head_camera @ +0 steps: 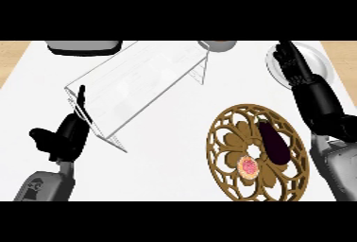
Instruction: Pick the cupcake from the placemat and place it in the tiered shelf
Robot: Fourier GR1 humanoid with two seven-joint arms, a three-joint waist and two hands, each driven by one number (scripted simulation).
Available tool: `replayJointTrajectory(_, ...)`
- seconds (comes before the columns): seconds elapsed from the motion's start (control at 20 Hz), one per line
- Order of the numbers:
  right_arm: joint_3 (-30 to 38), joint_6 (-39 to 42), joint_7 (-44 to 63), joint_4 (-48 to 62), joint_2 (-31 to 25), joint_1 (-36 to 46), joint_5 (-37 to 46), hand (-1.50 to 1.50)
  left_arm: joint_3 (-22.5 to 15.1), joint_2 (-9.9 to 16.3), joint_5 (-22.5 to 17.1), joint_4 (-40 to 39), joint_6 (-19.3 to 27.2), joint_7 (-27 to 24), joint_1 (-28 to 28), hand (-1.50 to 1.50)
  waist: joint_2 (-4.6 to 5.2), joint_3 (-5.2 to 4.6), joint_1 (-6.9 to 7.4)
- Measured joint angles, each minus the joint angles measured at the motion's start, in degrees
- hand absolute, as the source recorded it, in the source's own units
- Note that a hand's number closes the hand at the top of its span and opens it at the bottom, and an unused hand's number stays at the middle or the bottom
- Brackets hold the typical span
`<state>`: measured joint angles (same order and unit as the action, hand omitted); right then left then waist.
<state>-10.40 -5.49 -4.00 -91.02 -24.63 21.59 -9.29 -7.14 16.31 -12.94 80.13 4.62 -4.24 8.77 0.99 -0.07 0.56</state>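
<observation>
The placemat (257, 152), a round brown openwork disc, lies on the white counter (174, 156) in the near right part of the view. On it, toward its near middle, sits the cupcake (249, 166), small with a pinkish top, untouched by either hand. Just beyond the cupcake, still on the placemat, lies a dark purple eggplant (273, 142), pointing away from the viewer and close to the cupcake without clearly touching it.

Well to the left of the placemat, the left hand (64, 137) shows at the near left, fingers straight and pointing up, thumb spread out to the side, holding nothing. Its fingertips overlap the near corner of the shelf in the view.

The shelf (140, 80), clear and see-through, stretches diagonally away from the placemat's far left.

Beyond the placemat on the right, the right hand (293, 64) is held with fingers straight and close together, grasping nothing, over a white plate (314, 56).

Farthest from the placemat, a grey object (83, 46) and a small bowl (217, 45) sit at the counter's far edge.
</observation>
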Motion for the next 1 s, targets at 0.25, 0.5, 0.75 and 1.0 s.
replayJointTrajectory(0.25,5.6,8.1,-5.3,2.2,-5.1,-3.6,-4.3,1.5,3.0,0.1,-1.8,-1.3,0.6,0.6,0.0,0.0,-0.9,0.23,-0.89)
replayJointTrajectory(0.5,7.8,10.4,-4.5,9.9,-12.7,-8.3,-0.3,-1.5,5.1,0.7,-4.3,-0.8,0.8,2.1,-1.1,0.0,-0.75,0.81,-1.19)
replayJointTrajectory(0.75,8.4,16.4,-9.6,16.2,-13.6,-10.8,-2.1,-1.5,4.8,0.6,-5.9,0.7,1.0,5.4,-1.9,0.0,-1.21,1.25,-0.59)
replayJointTrajectory(1.0,7.2,26.1,-14.3,17.3,-17.5,-11.7,-3.0,-1.5,4.7,1.9,-5.5,2.4,1.3,7.5,-3.4,0.0,-1.71,1.34,-0.64)
